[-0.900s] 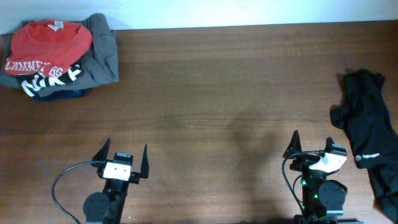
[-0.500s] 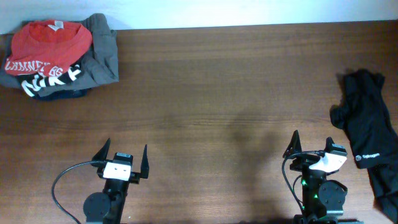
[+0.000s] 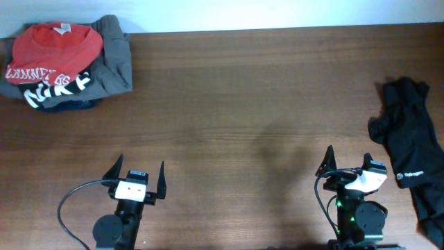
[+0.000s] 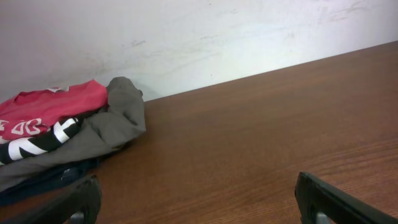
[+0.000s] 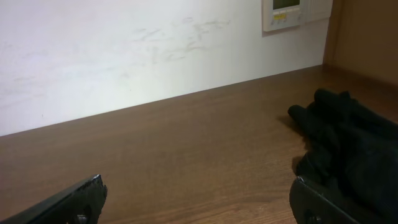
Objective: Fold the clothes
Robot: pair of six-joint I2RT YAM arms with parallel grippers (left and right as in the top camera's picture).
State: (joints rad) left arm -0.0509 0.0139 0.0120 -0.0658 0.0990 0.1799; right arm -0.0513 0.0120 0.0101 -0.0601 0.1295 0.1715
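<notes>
Black garment (image 3: 409,149) heaped on table (image 3: 243,104), right fingers (image 3: 326,164) nearby spread wide, left fingers (image 3: 161,182) likewise, both empty

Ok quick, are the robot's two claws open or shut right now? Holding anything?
Left gripper: open, holding nothing.
Right gripper: open, holding nothing.

Black clothes (image 3: 409,142), small white logo (image 3: 411,175); red shirt (image 3: 55,43), white lettering (image 3: 35,73).
</notes>
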